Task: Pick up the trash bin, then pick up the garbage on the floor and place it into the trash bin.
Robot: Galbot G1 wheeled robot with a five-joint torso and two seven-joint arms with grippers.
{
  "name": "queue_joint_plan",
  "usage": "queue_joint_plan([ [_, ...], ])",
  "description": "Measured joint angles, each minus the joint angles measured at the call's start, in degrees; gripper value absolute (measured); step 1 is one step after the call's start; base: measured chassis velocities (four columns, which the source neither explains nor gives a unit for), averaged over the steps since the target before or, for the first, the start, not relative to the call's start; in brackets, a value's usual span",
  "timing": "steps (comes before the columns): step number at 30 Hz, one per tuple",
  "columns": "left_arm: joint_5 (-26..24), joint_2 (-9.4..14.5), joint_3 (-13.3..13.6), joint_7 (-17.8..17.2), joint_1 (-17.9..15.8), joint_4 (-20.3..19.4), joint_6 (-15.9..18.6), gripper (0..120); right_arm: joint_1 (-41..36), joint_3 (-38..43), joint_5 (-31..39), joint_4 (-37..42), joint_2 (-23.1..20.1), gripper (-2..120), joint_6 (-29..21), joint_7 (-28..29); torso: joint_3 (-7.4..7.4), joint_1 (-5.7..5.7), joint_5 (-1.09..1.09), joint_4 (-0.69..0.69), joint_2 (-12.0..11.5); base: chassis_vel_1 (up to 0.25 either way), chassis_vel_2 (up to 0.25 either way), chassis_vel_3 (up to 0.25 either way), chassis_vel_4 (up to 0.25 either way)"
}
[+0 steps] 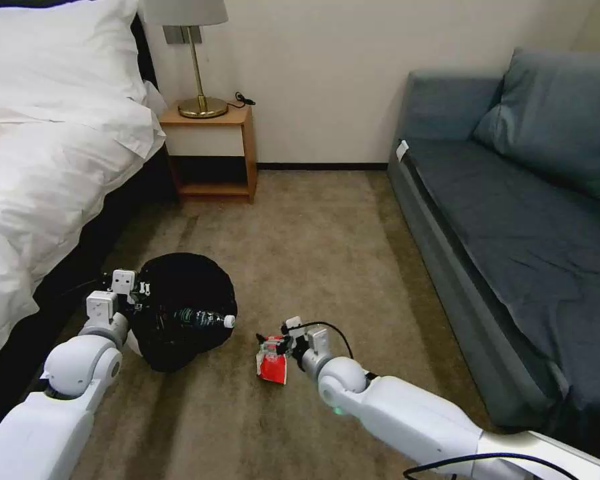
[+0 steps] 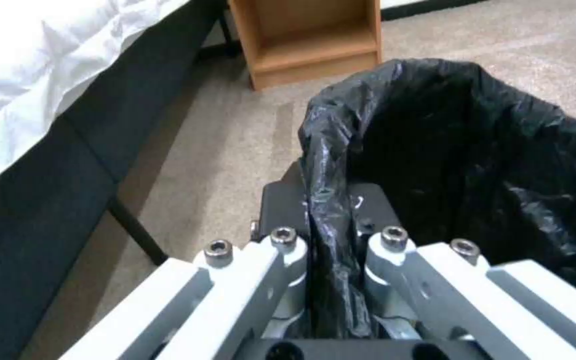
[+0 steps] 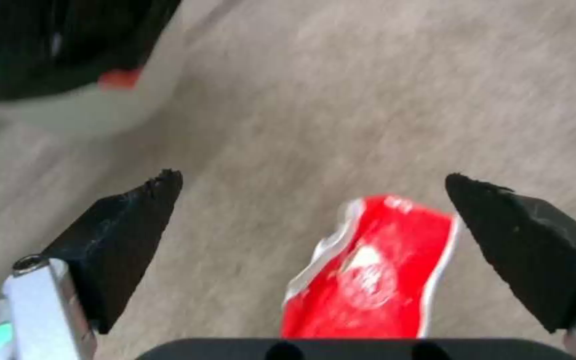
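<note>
While open carpet (image 1: 327, 227) is left between bed (image 1: 40, 187) and sofa (image 1: 513, 220), the trash bin (image 1: 183, 310) is held at its rim by the left claw (image 2: 331, 235), a bottle (image 1: 207, 318) inside. The right claw (image 3: 315, 220) is spread wide, low over the red-and-white packet (image 3: 375, 270).

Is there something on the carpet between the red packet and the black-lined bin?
Nothing visible: bare carpet lies between the red-and-white packet, under the open right hand, and the black-lined white bin gripped by the left hand.
</note>
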Motion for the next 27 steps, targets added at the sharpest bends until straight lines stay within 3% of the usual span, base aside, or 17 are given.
queue_joint_plan([
  [12,-0.3,0.9,-0.8,0.2,0.5,-0.7,-0.1,5,-0.7,-2.3,-1.0,-7.7,3.1,100,2.4,-2.4,0.0,0.0,-0.01,-0.01,0.0,0.0,0.0,0.0,0.0],
  [27,-0.5,1.5,-1.7,0.3,1.4,-2.1,-0.1,5,-1.8,-3.7,-2.4,-11.1,5.0,100,4.4,-3.7,0.0,0.0,-0.01,-0.01,0.0,0.0,0.0,0.0,0.0],
])
